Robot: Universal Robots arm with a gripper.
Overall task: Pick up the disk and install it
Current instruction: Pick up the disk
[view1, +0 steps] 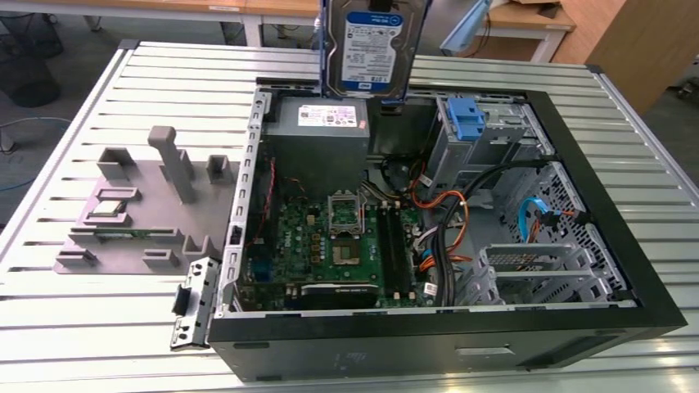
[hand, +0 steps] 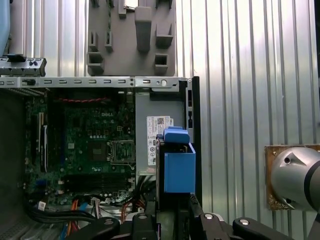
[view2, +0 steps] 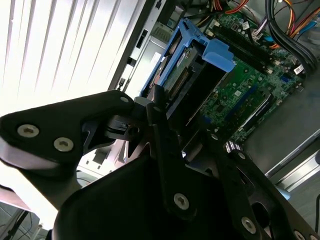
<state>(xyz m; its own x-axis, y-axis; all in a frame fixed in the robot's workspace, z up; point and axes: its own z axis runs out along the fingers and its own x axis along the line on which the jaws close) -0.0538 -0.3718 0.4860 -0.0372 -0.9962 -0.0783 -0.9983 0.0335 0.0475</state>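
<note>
The disk (view1: pixel 372 47) hangs upright above the back wall of the open computer case (view1: pixel 595 323), at the top of the exterior view. Its blue-and-white label faces the camera, and blue rails run down its sides. In both wrist views my gripper (view2: pixel 187 127) is shut on the disk (view2: pixel 181 76), with black fingers (view2: pixel 161 120) clamping its edges. The first wrist view looks down along the disk's blue rail (hand: pixel 179 167) from the gripper (hand: pixel 172 216), with the grey power-supply box (hand: pixel 159 135) right beneath it.
Inside the case lie the green motherboard (view1: pixel 327 246), the power-supply box (view1: pixel 319 131), orange and black cables (view1: pixel 459 213) and a drive bay with a blue latch (view1: pixel 466 119). A grey parts fixture (view1: pixel 142 205) stands on the slatted table (view1: pixel 98 327) at the exterior view's left.
</note>
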